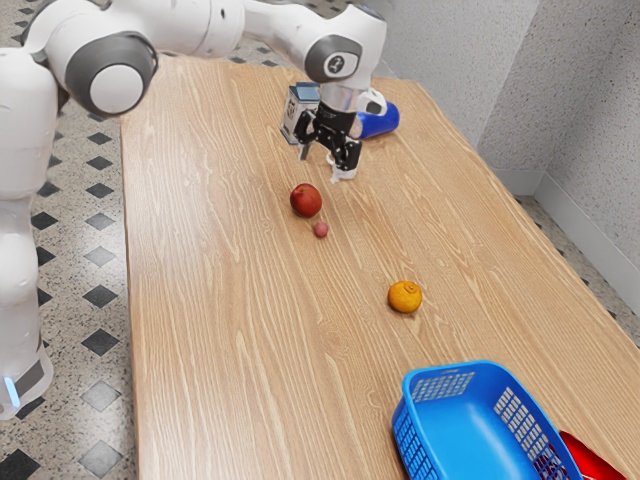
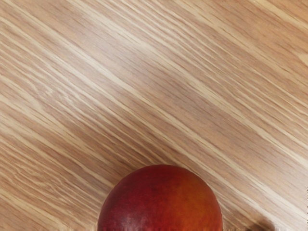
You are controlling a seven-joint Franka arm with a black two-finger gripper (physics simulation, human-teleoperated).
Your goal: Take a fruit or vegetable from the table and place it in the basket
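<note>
Open gripper point(image 1: 320, 167) near the red fruit point(image 1: 306, 200), which lies on the worktop point(image 1: 220, 300).
The fingers stand wide apart with nothing between them, at about one o'clock from the fruit in the exterior view. If the hand comes down off-centre, one finger could land on the fruit's curved top or push its side, and it could roll towards the small pink ball point(image 1: 320, 230) just beside it at five o'clock. A grip too high on the round skin could slip on the carry to the blue basket point(image 1: 465, 435), well apart at five o'clock. The fruit looks round, smooth and whole, deep red with a warm orange patch in the wrist view, and faintly glossy.
</note>
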